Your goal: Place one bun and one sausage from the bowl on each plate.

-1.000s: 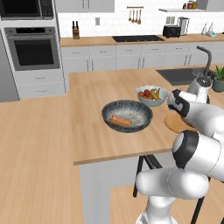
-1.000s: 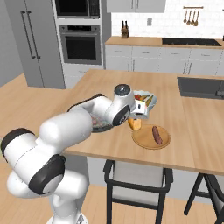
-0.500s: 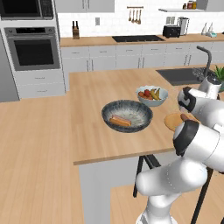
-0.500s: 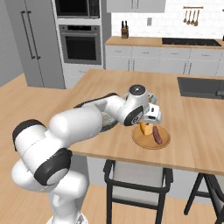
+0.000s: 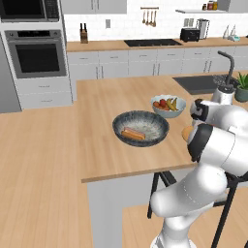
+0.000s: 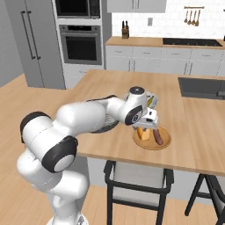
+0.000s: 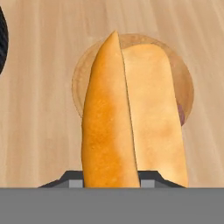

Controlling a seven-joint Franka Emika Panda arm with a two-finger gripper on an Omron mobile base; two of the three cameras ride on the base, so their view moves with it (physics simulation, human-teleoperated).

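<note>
Now the gripper (image 6: 143, 132) is clamped on a bun (image 7: 131, 118), hanging right above the tan wooden plate (image 6: 147, 143). From the hand view the bun's long axis runs straight away from the fingers, its far end over the plate's far rim. A sausage (image 6: 158, 137) already lies on that plate, just beside the bun. Back in the dark bowl (image 5: 157, 129), another bun and sausage (image 5: 132, 134) wait.
</note>
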